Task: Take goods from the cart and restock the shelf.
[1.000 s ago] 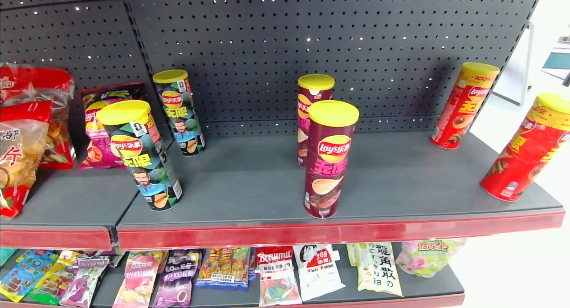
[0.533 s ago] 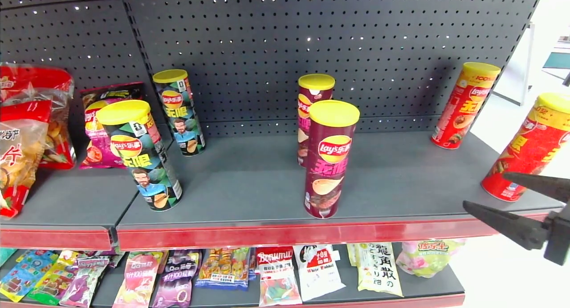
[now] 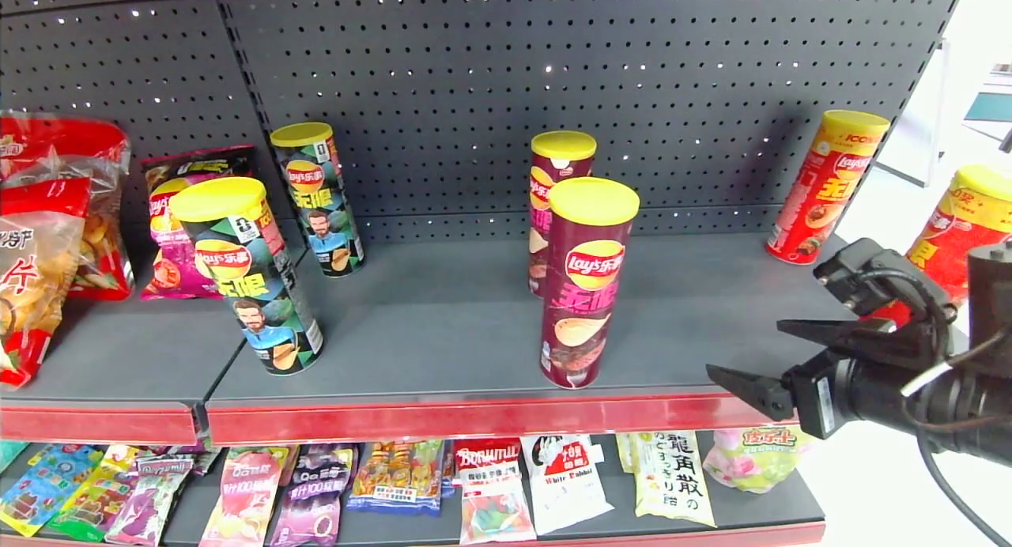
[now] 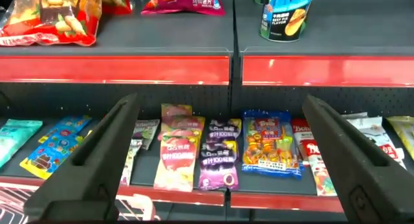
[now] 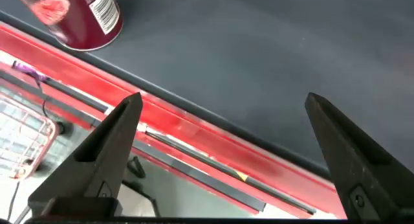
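Right gripper [image 3: 747,348] hovers at 4 o'clock from the maroon can [image 3: 585,286], fingers [image 3: 743,387] wide and empty, presumably ready to fetch stock; left gripper [image 4: 220,100] gapes empty too.

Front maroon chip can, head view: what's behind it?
A second maroon can with a yellow lid stands right behind the front maroon can, then the pegboard panel. Much of the second can's body is covered.

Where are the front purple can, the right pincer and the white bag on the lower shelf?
front purple can [image 3: 589,286], head view, on its label
right pincer [image 3: 745,347], head view, midway between its tips
white bag [image 3: 565,484], head view, on its middle
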